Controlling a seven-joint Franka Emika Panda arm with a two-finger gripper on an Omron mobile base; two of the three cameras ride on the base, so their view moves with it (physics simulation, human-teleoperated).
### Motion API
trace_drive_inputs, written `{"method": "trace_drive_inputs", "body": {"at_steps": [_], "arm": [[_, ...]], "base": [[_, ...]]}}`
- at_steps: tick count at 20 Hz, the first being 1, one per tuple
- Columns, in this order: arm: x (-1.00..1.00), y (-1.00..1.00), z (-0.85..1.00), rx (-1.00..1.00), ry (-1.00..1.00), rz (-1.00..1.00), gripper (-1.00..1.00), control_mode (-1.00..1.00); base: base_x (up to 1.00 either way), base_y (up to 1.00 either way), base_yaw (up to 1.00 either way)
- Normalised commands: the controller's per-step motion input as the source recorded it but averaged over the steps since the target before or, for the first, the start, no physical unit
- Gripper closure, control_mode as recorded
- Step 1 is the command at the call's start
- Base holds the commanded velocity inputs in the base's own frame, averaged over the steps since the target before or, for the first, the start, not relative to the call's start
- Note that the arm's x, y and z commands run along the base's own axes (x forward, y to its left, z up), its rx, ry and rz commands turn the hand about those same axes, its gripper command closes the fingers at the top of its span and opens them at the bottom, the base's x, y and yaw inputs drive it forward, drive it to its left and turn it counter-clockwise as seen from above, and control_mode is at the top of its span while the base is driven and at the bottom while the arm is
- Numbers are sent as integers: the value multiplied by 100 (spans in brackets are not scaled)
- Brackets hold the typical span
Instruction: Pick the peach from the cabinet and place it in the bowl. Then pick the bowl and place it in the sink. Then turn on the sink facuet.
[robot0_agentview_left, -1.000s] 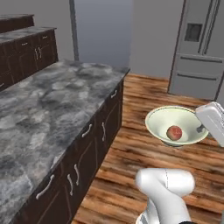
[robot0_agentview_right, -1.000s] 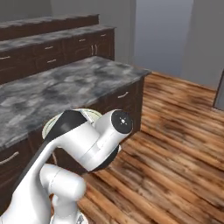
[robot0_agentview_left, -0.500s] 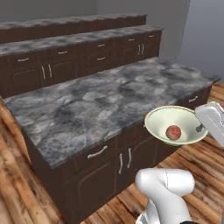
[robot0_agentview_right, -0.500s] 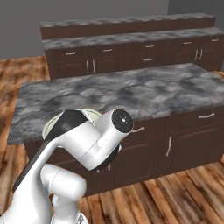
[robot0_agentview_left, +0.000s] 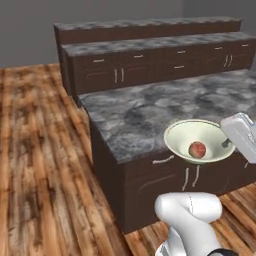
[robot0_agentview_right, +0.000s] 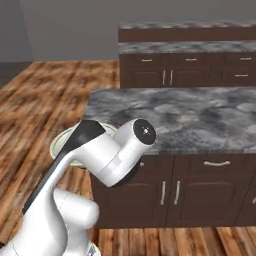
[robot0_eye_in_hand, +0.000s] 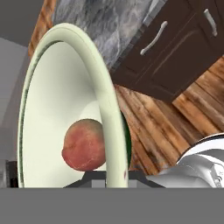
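Stretching across the kitchen, a dark wooden island with a grey marbled table (robot0_agentview_left: 150, 110) top stands on plank flooring (robot0_agentview_left: 40, 165), its drawers and doors fitted with silver handles, while a second run of dark cupboards (robot0_agentview_left: 150, 65) lines the grey wall behind it. In front of the island, the white arm (robot0_agentview_right: 100, 155) rises from its base and carries the bowl (robot0_agentview_left: 182, 137) in the air, at about the height of the table's near edge. The pale cream-green bowl sits level in the left base view, with its rim pinched at the side nearest the white wrist; the right base view shows a sliver of the bowl (robot0_agentview_right: 62, 142) behind the arm's dark elbow. The tool (robot0_eye_in_hand: 116, 175) is pressed together on the bowl's rim (robot0_eye_in_hand: 109, 109), which runs straight up between its tips in the hand view. The peach (robot0_agentview_left: 197, 149), reddish-orange, rests inside the bowl on its bottom, close to the gripped edge.
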Motion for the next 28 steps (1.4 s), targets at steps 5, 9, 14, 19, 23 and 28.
{"method": "trace_drive_inputs", "body": {"at_steps": [5,9,14,19,23,28], "arm": [[0,0,0,0,0,0,100,100],[0,0,0,0,0,0,100,100],[0,0,0,0,0,0,100,100],[0,0,0,0,0,0,100,100],[0,0,0,0,0,0,100,100],[0,0,0,0,0,0,100,100]], "base": [[0,100,15],[7,100,13],[17,92,49],[27,22,86],[44,0,91],[78,0,83]]}}
